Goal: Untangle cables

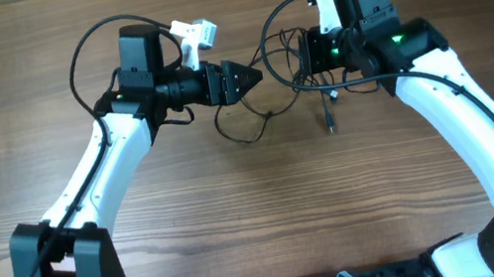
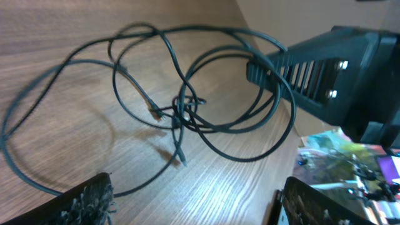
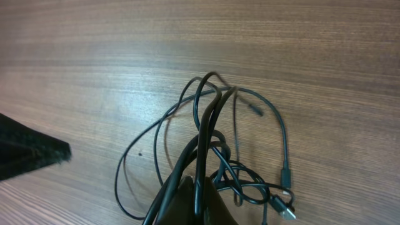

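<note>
On wood-grain table point(image 1: 239, 210), right gripper point(image 3: 192, 187) pinches cables point(image 2: 184, 114); left gripper point(image 2: 197, 199) gapes wide

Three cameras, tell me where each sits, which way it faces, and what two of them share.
Overhead: above the table, facing straight down; left arm and right arm show, cables between.
Left wrist: on the left arm, facing the cables across the table; its open left end effector frames the bottom.
Right wrist: on the right arm, facing down; right end effector shut on cables.
Shared: all three show the tangle.
</note>
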Robot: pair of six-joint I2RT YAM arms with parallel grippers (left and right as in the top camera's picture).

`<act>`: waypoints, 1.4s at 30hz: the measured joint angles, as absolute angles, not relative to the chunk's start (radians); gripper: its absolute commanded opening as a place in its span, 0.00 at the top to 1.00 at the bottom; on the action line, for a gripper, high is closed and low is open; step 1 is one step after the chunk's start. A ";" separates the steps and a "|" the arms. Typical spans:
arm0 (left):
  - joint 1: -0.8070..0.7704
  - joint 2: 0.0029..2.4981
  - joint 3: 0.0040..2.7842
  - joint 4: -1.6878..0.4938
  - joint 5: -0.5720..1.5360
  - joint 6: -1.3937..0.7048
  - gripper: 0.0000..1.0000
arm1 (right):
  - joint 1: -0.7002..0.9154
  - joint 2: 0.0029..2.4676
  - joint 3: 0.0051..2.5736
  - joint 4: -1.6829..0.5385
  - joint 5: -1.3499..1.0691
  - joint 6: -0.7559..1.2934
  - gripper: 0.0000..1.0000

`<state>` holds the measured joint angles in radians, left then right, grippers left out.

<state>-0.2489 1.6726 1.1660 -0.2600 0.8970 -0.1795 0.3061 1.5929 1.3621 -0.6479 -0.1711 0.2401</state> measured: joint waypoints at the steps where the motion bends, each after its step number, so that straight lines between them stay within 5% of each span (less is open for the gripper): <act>1: -0.249 1.686 1.166 -0.261 0.919 -0.177 0.15 | 0.305 1.593 1.362 -0.641 -0.171 0.247 0.96; 22: -0.253 1.705 1.166 -0.289 0.994 -0.131 0.22 | 0.268 1.984 1.362 -0.409 -0.291 0.179 0.96; 30: -0.258 1.705 1.166 -0.290 0.994 -0.129 0.22 | 0.030 1.985 1.362 -0.370 -0.719 0.078 0.96; 42: -0.419 1.761 1.166 -0.200 0.997 -0.027 0.35 | 0.028 1.986 1.362 -0.406 -1.153 -0.084 0.95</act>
